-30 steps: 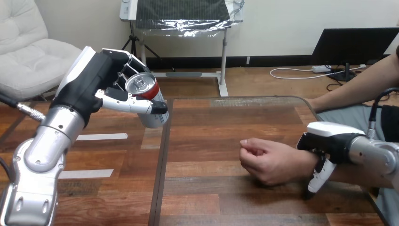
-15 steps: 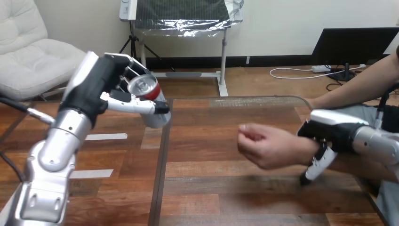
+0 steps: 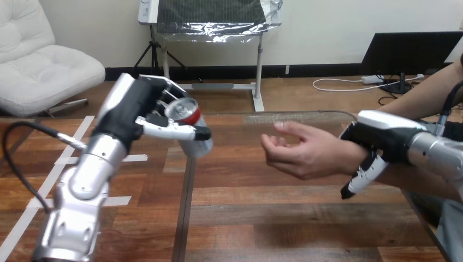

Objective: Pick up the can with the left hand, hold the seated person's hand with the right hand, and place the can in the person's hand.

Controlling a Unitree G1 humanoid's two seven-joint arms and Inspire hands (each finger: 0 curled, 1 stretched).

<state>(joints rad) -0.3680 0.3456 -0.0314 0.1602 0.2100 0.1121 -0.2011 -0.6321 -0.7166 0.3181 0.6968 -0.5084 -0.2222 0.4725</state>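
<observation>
Head view: a wooden table (image 3: 284,218) seen from the robot's head, with its arms coming in from seven and four o'clock and a person seated at the three o'clock side.

Left hand: the left hand (image 3: 136,109) is raised above the table's nine o'clock edge. Its fingers and thumb are closed firmly round a can.

Can: the red-and-silver drink can (image 3: 183,111) is in the air, clear of the table, at about ten o'clock from the view's middle. It is tilted, with the silver top toward the camera and the base pointing to five o'clock. The thumb lies across its near side.

Right hand: the right hand (image 3: 382,139) sits at three o'clock, its white shell draped over the top of the person's wrist (image 3: 349,158). One finger curls down the near side in a clasp; the far-side fingers are hidden.

Person's hand: the person's hand (image 3: 297,153) is lifted off the table, palm turned up, fingers loosely cupped. It is at three o'clock from the can, with a clear gap between them.

Why so: the wrist clasp likely steadies the open palm as a fixed target, while the firm grasp keeps the tilted can from slipping.

Step in hand: probably carrying the can toward three o'clock — the handover is not yet made.
</observation>
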